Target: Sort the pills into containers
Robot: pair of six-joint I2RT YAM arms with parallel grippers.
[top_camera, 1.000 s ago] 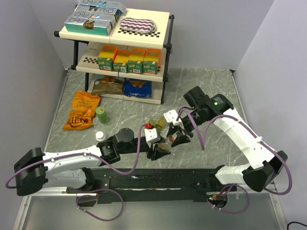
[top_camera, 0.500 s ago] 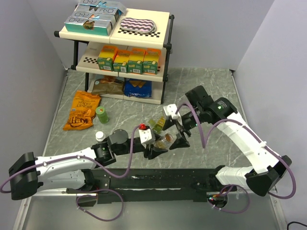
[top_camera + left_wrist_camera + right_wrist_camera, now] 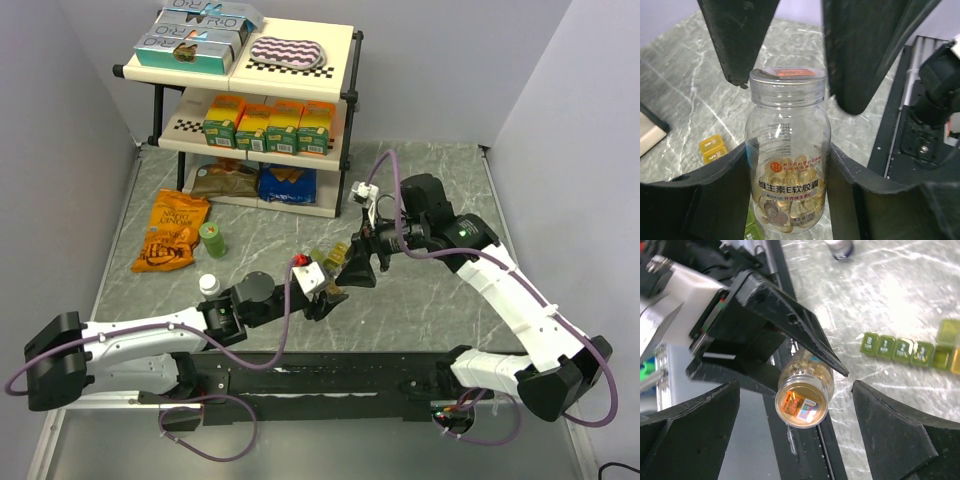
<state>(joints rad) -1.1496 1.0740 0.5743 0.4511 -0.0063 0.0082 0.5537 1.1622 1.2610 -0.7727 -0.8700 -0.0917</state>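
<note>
My left gripper [image 3: 788,156] is shut on a clear pill bottle [image 3: 788,170] of yellow softgels, gripping its lower body. The bottle's clear cap [image 3: 801,405] carries an orange sticker and faces my right gripper [image 3: 797,412]. That gripper stands wide open, a finger on each side of the cap and touching nothing. In the top view the two grippers meet mid-table, left [image 3: 322,287] and right [image 3: 356,263]. The containers [image 3: 910,350], a green-to-yellow strip, lie on the table beside them, with the last lids at the yellow end raised; they also show from above [image 3: 330,256].
A white-capped bottle [image 3: 208,284] and a green bottle [image 3: 212,239] stand to the left. An orange snack bag [image 3: 172,231] lies beyond them. A three-level shelf [image 3: 250,70] with boxes fills the back. The black base rail [image 3: 330,375] runs along the near edge.
My right gripper has opened wide and swung up and back to face the cap. The left gripper has carried the bottle slightly away from the near edge.
</note>
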